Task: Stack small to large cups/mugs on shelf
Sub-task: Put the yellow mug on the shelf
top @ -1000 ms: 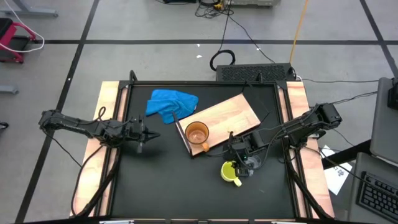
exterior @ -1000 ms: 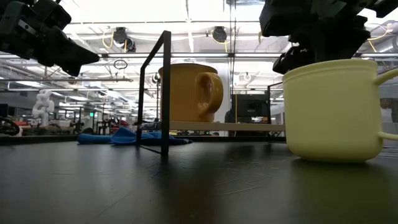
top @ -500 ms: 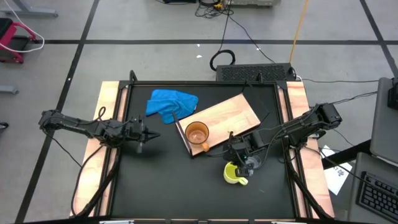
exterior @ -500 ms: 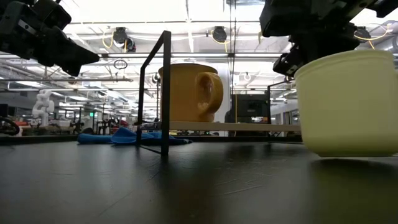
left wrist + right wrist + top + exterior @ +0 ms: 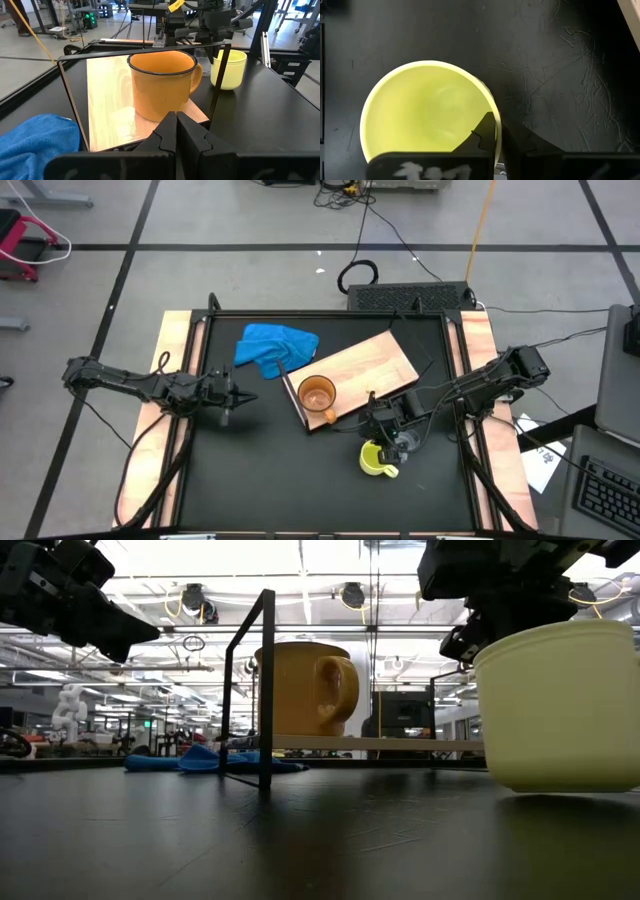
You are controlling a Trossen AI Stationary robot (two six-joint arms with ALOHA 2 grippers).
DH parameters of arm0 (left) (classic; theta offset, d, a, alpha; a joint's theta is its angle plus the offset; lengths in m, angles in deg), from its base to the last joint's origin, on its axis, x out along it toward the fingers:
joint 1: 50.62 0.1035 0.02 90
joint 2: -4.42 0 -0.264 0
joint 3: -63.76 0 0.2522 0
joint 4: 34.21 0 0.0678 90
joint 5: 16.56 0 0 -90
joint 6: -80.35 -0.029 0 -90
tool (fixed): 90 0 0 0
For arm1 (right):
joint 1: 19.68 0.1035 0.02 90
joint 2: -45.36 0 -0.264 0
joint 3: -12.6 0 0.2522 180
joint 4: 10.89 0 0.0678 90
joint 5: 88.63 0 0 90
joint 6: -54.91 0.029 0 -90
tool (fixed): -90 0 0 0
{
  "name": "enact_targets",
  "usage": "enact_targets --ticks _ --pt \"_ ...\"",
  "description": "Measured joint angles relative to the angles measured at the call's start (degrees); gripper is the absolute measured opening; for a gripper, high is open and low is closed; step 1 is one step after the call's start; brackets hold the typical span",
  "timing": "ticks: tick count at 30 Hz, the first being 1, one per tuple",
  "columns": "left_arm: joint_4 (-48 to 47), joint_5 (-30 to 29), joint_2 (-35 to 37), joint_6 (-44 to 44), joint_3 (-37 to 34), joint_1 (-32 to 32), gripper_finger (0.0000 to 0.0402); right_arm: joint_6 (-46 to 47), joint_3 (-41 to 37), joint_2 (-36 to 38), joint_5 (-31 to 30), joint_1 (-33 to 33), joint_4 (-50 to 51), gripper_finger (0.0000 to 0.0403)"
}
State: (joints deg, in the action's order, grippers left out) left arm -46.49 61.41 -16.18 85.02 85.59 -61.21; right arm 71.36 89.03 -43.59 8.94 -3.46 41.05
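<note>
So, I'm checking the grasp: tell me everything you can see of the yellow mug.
The yellow mug is pale, smooth and glossy, empty, upright, with a handle. It is held just above the black table, just off the wooden shelf. The right tool is shut on its rim, one finger inside, one outside.

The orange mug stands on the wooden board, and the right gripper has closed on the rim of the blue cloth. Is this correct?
Not quite. The right gripper has closed on the rim of the yellow mug, not the blue cloth, which lies untouched at the far side. The right wrist view shows this. The orange mug does stand on the wooden board.
</note>
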Motion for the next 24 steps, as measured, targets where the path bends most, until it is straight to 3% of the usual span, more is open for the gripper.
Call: enact_targets --ticks 15,24 --pt "0.0 0.0 0.0 0.1 0.0 0.0 0.0015 0.9 0.1 0.0 0.0 0.0 0.8 0.0001" --pt "0.0 0.0 0.0 0.1 0.0 0.0 0.0015 0.8 5.1 0.0 -0.3 0.0 6.0 0.0"
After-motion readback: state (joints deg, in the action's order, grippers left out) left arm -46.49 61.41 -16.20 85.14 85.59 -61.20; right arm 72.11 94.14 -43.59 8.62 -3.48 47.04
